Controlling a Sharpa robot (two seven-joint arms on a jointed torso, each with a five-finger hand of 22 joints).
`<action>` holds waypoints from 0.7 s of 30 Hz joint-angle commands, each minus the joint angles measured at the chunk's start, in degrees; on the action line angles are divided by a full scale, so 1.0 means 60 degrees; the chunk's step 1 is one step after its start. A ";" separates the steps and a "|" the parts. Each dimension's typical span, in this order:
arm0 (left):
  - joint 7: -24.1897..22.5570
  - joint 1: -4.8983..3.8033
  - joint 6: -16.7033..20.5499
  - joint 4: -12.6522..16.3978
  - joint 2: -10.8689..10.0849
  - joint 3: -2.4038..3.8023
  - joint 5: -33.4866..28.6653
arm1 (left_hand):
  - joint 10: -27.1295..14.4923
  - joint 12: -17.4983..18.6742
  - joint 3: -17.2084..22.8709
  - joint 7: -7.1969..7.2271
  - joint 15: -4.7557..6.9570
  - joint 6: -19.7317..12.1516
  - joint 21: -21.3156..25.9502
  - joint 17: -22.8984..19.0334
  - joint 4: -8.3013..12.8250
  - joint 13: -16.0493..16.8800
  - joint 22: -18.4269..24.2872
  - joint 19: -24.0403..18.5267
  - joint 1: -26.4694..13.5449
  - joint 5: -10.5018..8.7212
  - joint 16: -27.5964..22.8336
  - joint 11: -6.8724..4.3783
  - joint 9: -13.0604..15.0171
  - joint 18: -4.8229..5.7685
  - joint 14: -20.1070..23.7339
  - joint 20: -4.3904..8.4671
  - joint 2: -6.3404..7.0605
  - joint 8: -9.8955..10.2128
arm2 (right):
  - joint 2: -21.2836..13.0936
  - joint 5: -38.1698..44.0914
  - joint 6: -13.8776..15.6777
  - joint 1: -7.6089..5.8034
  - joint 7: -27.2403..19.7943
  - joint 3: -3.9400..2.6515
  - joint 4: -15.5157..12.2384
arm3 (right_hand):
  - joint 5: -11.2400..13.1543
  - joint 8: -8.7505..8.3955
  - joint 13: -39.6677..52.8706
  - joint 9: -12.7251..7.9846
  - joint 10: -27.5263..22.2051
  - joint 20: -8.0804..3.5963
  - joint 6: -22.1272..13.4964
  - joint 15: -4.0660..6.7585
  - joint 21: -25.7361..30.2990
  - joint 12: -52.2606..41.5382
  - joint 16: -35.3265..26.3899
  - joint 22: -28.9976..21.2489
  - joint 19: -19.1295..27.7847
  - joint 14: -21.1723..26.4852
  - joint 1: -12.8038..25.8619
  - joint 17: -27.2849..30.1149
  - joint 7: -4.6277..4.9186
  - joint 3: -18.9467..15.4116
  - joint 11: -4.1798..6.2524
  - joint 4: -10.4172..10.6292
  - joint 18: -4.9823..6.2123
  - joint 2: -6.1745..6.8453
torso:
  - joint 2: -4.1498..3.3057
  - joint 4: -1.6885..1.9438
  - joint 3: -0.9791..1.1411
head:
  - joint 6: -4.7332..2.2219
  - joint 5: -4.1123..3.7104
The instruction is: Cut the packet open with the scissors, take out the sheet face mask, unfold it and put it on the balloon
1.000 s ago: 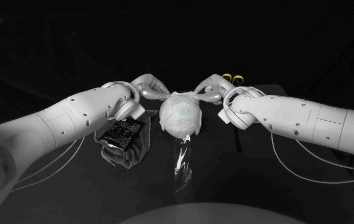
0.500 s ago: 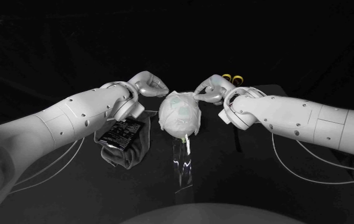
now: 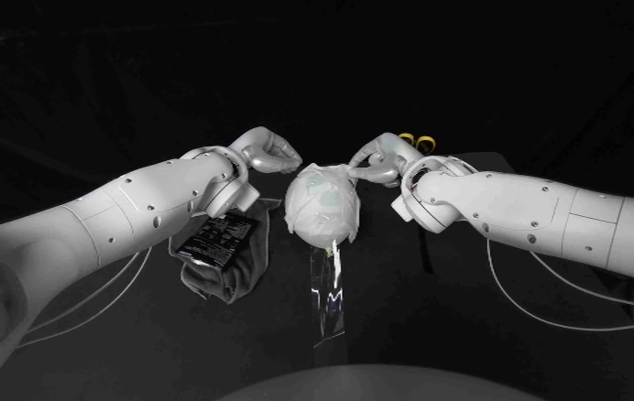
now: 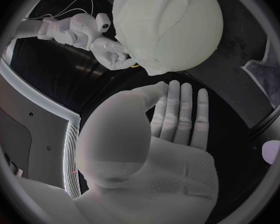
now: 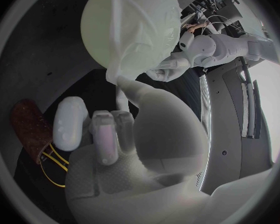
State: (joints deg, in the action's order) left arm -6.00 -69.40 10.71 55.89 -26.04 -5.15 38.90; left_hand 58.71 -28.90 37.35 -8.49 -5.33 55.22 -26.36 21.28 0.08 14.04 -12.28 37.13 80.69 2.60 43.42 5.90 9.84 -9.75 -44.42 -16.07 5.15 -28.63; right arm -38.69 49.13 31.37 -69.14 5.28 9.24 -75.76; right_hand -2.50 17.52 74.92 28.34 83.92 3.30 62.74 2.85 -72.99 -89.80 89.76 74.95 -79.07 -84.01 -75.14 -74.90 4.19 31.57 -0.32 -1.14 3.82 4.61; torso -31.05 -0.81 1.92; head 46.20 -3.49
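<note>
Two hands flank the balloon (image 3: 325, 222), which already wears the mask (image 5: 124, 30).
My left hand (image 3: 268, 152) is empty, fingers bent towards the thumb, just beside the balloon, perhaps ready to steady it; my right hand (image 3: 377, 158) is at the mask's edge, but whether its fingers (image 4: 121, 59) pinch or only press I cannot tell.

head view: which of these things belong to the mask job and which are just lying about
For the job: balloon, mask on it, packet, scissors.
Lying about: dark cloth under the packet, clear film on the table.
</note>
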 commanded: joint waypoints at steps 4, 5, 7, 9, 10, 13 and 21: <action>0.0081 -0.0008 -0.0222 0.0006 -0.0017 0.0008 -0.0147 | -0.0805 0.0347 -0.0575 -0.0369 -0.0303 -0.1362 0.0128 -0.0029 -0.0894 -0.0174 0.0039 -0.0417 -0.1453 0.0185 -0.0084 0.0423 0.1728 0.0154 0.0502 -0.0064 0.0684 0.0768 | 0.0007 0.0078 0.0074 -0.0003 -0.0065 -0.0005 -0.0008 | -0.0047 0.0040 0.2514 0.0084 0.1014 -0.0040 0.0040 0.0063 0.0007 -0.0033 0.0039 0.0406 -0.0012 -0.0999 0.0007 -0.2516 -0.0010 0.0063 0.0063 -0.0026 0.0091 -0.0098 | -0.0001 0.0009 0.0004 | -0.0012 -0.0024; 0.0086 -0.0008 -0.0378 0.0004 -0.0014 0.0007 -0.0185 | -0.1052 0.0469 -0.0911 -0.0416 -0.0425 -0.1587 0.0293 -0.0033 -0.1158 -0.0233 0.0120 -0.0631 -0.1806 0.0049 -0.0134 0.0507 0.1605 0.0181 0.0761 -0.0060 0.0964 0.0997 | 0.0007 0.0077 0.0068 -0.0003 -0.0064 -0.0005 -0.0009 | -0.0047 0.0040 0.2514 0.0084 0.1014 -0.0040 0.0040 0.0063 0.0007 -0.0033 0.0039 0.0406 -0.0012 -0.0999 0.0007 -0.2516 -0.0010 0.0063 0.0063 -0.0026 0.0091 -0.0098 | -0.0002 0.0008 0.0002 | -0.0011 -0.0022; 0.0107 -0.0008 -0.0678 0.0004 0.0001 0.0006 -0.0227 | -0.1593 0.0730 -0.1474 -0.0515 -0.0654 -0.1680 0.0647 -0.0045 -0.1408 -0.0371 0.0299 -0.1061 -0.1986 0.0027 -0.0234 0.0719 0.1460 0.0173 0.1305 -0.0065 0.1339 0.1225 | 0.0006 0.0075 0.0059 -0.0003 -0.0061 -0.0005 -0.0009 | -0.0047 0.0040 0.2514 0.0084 0.1014 -0.0040 0.0040 0.0063 0.0007 -0.0033 0.0039 0.0406 -0.0012 -0.0999 0.0007 -0.2516 -0.0010 0.0063 0.0063 -0.0026 0.0091 -0.0098 | -0.0003 0.0009 0.0001 | -0.0015 -0.0013; 0.0140 -0.0008 -0.0920 0.0001 0.0023 0.0005 -0.0224 | -0.1808 0.0818 -0.1750 -0.0497 -0.0785 -0.1760 0.0881 -0.0056 -0.1488 -0.0437 0.0419 -0.1328 -0.1883 0.0022 -0.0277 0.0853 0.1378 0.0147 0.1616 -0.0087 0.1415 0.1363 | 0.0006 0.0074 0.0052 -0.0002 -0.0059 -0.0005 -0.0009 | -0.0047 0.0040 0.2514 0.0084 0.1014 -0.0040 0.0040 0.0063 0.0007 -0.0033 0.0039 0.0406 -0.0012 -0.0999 0.0007 -0.2516 -0.0010 0.0063 0.0063 -0.0026 0.0091 -0.0098 | -0.0002 0.0007 -0.0002 | -0.0011 -0.0007; 0.0160 -0.0007 -0.1045 -0.0004 0.0037 0.0003 -0.0219 | -0.1973 0.0886 -0.1890 -0.0450 -0.0885 -0.1852 0.1060 -0.0081 -0.1522 -0.0482 0.0508 -0.1556 -0.1791 0.0025 -0.0348 0.0960 0.1324 0.0157 0.1868 -0.0097 0.1420 0.1463 | 0.0007 0.0074 0.0048 -0.0002 -0.0057 -0.0005 -0.0010 | -0.0047 0.0040 0.2514 0.0084 0.1014 -0.0040 0.0040 0.0063 0.0007 -0.0033 0.0039 0.0406 -0.0012 -0.0999 0.0007 -0.2516 -0.0010 0.0063 0.0063 -0.0026 0.0091 -0.0098 | -0.0001 0.0004 -0.0003 | -0.0007 0.0006; 0.0200 -0.0003 -0.1258 -0.0024 0.0067 -0.0002 -0.0212 | -0.2140 0.0903 -0.2199 -0.0412 -0.0996 -0.1872 0.1369 -0.0118 -0.1588 -0.0541 0.0670 -0.1883 -0.1514 0.0021 -0.0409 0.1068 0.1240 0.0163 0.2240 -0.0108 0.1362 0.1593 | 0.0009 0.0074 0.0041 -0.0002 -0.0053 -0.0005 -0.0018 | -0.0047 0.0040 0.2514 0.0084 0.1014 -0.0040 0.0040 0.0063 0.0007 -0.0033 0.0039 0.0406 -0.0012 -0.0999 0.0007 -0.2516 -0.0010 0.0063 0.0063 -0.0026 0.0091 -0.0098 | -0.0002 0.0000 -0.0003 | -0.0002 0.0013; 0.0263 0.0011 -0.1454 -0.0080 0.0106 -0.0009 -0.0177 | -0.2312 0.0872 -0.2627 -0.0488 -0.1032 -0.1912 0.1610 -0.0130 -0.1641 -0.0597 0.0808 -0.2053 -0.1161 0.0023 -0.0365 0.1110 0.1140 0.0170 0.2477 -0.0116 0.1320 0.1758 | 0.0017 0.0077 0.0025 -0.0002 -0.0038 -0.0005 -0.0043 | -0.0047 0.0046 0.2514 0.0089 0.1014 -0.0040 0.0039 0.0064 0.0010 -0.0033 0.0039 0.0405 -0.0010 -0.0999 0.0017 -0.2516 -0.0011 0.0073 0.0064 -0.0032 0.0092 -0.0096 | -0.0007 -0.0001 0.0005 | 0.0002 0.0002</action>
State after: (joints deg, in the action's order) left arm -4.64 -69.32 4.52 55.40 -25.60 -5.25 38.18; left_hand 45.13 -23.74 21.79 -11.27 -11.57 43.89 -16.85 20.55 -9.74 10.51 -7.48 25.23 73.36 2.97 41.16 12.57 16.71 -9.68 -29.79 -16.89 13.05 -18.26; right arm -38.63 49.10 31.61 -69.14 5.26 9.25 -75.92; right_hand -2.39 17.40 74.95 28.34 83.92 3.30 62.64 2.75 -72.99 -89.79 89.75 74.92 -79.07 -83.91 -75.15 -74.95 4.24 31.71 -0.32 -1.28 3.82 4.61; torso -31.06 -0.78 1.92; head 46.18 -3.44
